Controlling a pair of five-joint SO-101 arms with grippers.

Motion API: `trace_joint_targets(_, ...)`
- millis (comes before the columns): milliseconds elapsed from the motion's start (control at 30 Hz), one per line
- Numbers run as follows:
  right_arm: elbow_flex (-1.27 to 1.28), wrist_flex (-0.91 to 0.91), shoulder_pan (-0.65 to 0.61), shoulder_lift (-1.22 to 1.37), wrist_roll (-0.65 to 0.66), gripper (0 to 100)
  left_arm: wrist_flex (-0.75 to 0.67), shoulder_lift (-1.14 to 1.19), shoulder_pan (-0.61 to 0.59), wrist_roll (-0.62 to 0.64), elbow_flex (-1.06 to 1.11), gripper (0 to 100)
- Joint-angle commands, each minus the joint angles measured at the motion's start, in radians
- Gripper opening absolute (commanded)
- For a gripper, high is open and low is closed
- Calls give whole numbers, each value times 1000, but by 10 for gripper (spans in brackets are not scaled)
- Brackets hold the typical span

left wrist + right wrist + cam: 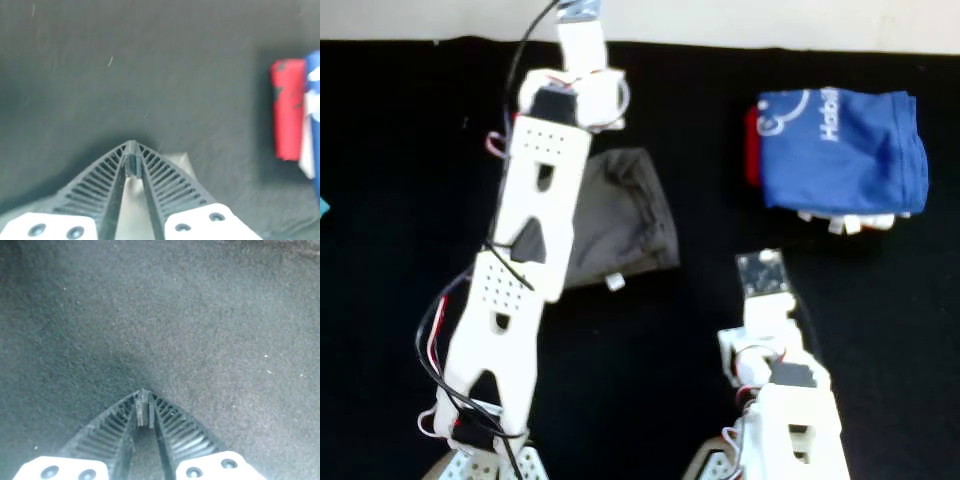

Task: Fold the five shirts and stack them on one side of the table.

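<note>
Just behind left gripper (132,159), pressed shut as is right gripper (144,404), grey shirt (625,215) looks folded; next, grasp and carry to stack (840,150).

Two arms (532,250) (788,400), one grey shirt (632,218), one stack of shirts (842,150)

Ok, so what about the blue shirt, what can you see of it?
The blue shirt looks like soft cloth with white print on it. It is folded into a chunky rectangle and its surface is a little rumpled. It lies on top of a pile at the right of the black table, toward the far side. A red shirt peeks out beneath it on one side, and white cloth shows under its near edge. Nothing rests on it.
</note>
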Motion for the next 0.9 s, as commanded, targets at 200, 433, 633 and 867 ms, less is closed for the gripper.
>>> trace_joint_targets(200,5,-21,10,-2,9,5,350,-7,45,-285,44,9)
trace_joint_targets(433,5,-21,10,-2,9,5,133,-7,65,-295,263,9)
trace_joint_targets(633,5,-21,10,-1,9,5,-37,-15,119,-180,285,9)
trace_joint_targets(867,5,-21,10,-1,9,5,-196,50,160,-153,272,9)
